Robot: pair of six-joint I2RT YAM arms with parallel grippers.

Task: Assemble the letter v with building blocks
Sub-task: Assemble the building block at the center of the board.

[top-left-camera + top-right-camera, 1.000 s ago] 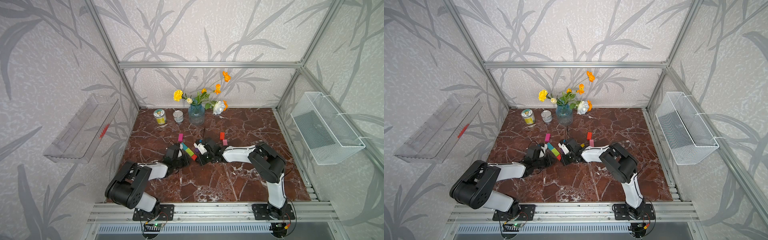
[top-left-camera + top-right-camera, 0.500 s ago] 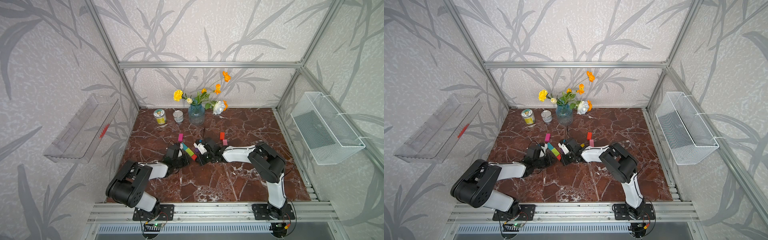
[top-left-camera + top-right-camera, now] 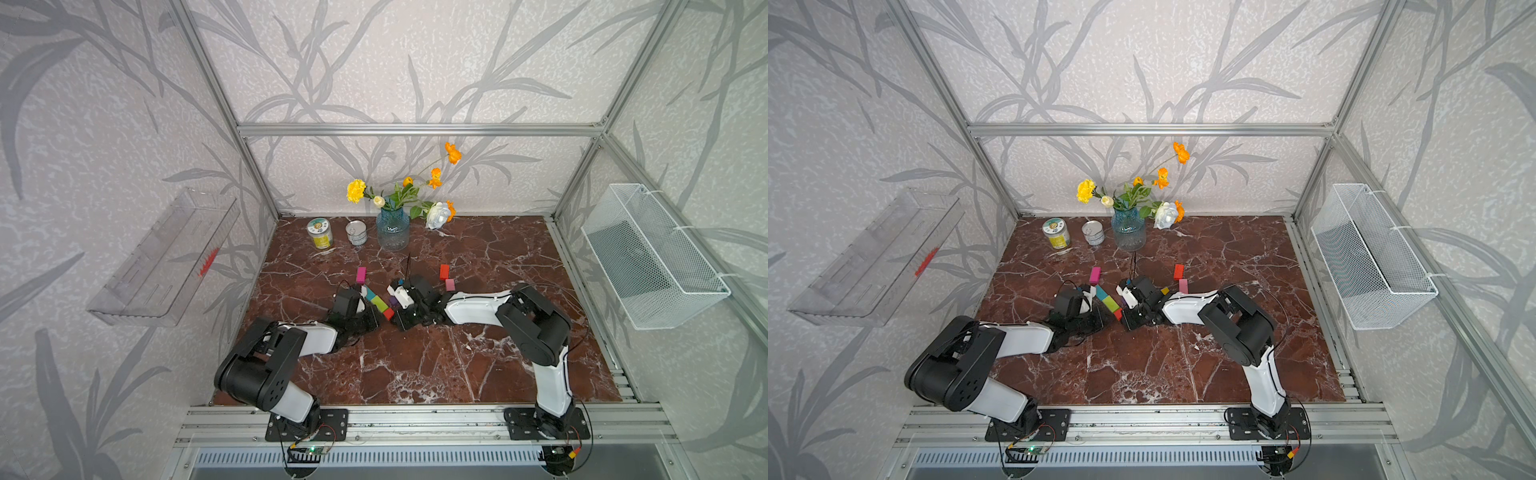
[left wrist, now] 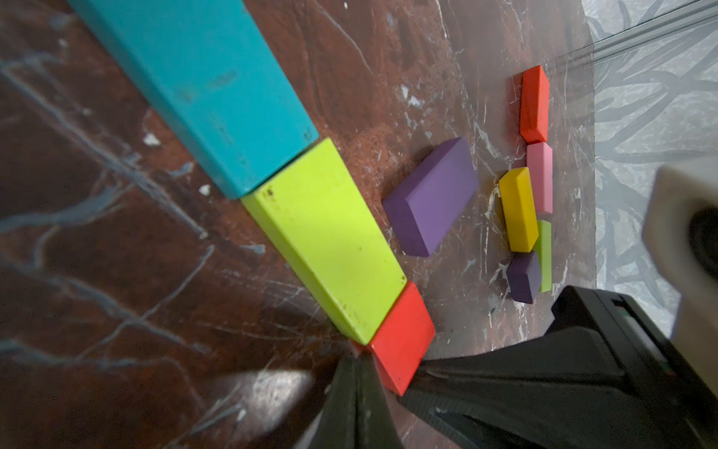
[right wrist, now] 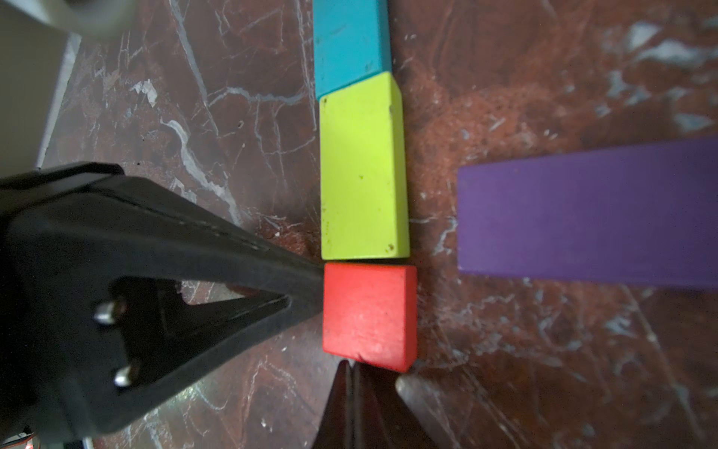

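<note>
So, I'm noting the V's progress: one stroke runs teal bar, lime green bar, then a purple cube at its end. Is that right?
No, the cube at the end is red, not purple. The right wrist view shows the teal bar, lime green bar and red cube in one line. The purple bar lies apart beside them.

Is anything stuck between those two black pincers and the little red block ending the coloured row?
Nothing visible does. The left gripper and the right gripper, both shut, have their tips right against the red cube, on neighbouring sides. The purple bar lies apart from it.
</note>
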